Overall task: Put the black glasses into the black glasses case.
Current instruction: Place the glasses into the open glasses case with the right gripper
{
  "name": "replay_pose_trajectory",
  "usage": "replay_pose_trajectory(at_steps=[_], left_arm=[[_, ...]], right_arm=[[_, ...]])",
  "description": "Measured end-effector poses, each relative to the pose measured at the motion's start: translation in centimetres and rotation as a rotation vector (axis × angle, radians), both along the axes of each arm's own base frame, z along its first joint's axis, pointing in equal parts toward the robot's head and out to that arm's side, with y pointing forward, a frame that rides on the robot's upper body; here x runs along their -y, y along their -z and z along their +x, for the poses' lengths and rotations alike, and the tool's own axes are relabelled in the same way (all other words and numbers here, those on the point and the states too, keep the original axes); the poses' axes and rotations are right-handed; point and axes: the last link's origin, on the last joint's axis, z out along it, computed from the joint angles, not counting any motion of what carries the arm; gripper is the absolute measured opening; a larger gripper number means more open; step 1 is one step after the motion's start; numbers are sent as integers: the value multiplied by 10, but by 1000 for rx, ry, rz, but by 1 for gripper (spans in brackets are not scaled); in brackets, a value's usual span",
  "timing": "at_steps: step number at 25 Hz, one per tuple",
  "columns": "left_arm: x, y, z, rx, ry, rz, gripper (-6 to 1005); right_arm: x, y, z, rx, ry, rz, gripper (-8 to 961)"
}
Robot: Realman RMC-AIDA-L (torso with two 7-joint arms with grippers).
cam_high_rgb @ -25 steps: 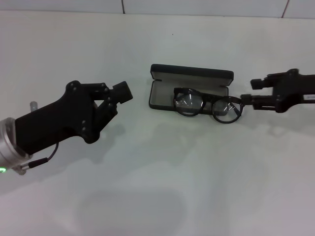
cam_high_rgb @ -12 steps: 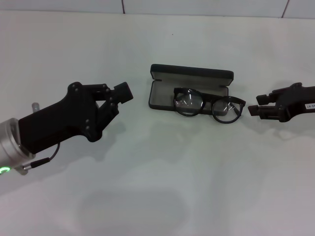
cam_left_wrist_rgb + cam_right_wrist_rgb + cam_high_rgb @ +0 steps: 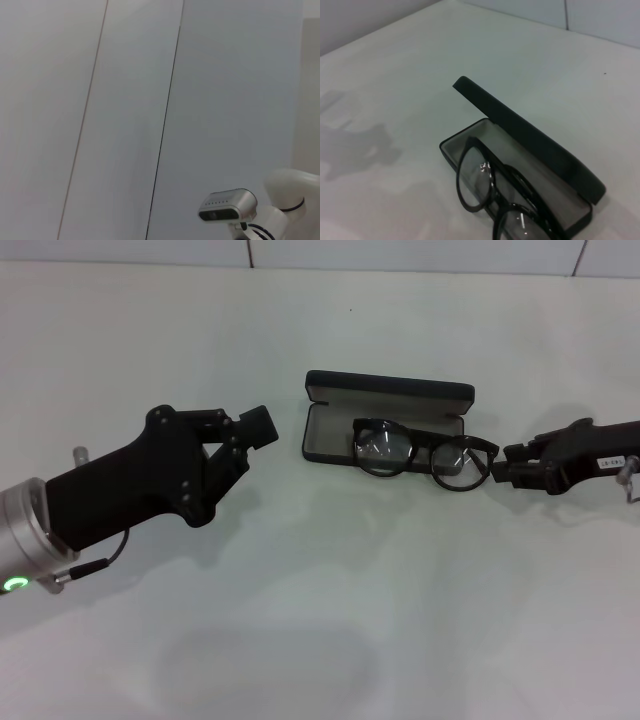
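Note:
The black glasses case [image 3: 388,393] lies open at the table's middle, lid raised at the back, grey lining showing. The black glasses [image 3: 425,452] rest tilted with the left lens inside the case and the right lens over its front right rim. My right gripper [image 3: 503,464] is open just right of the glasses' right end and holds nothing. My left gripper [image 3: 252,428] hovers left of the case, apart from it. In the right wrist view the glasses [image 3: 487,192] sit partly in the case [image 3: 530,145].
The white table [image 3: 330,620] extends around the case on all sides. The left wrist view shows only a panelled wall and the robot's right wrist camera [image 3: 227,205].
My right gripper drew back to the right from the glasses' right end, then came close again, lower. The glasses stayed put. My left arm crept slightly right.

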Motion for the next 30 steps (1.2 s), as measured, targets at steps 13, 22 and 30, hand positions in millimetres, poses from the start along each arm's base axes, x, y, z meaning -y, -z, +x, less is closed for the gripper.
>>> replay_pose_trajectory(at_steps=[13,22,30], left_arm=[[3,3,-1,8,-11,-6,57],[2,4,1,11,-7,-6,57],[3,4,1,12,-9,-7,58]], right_arm=[[-6,8,3,10,21,15,299],[-8,15,5,15,27,16,271],[-15,23,1,23,21,22,244]])
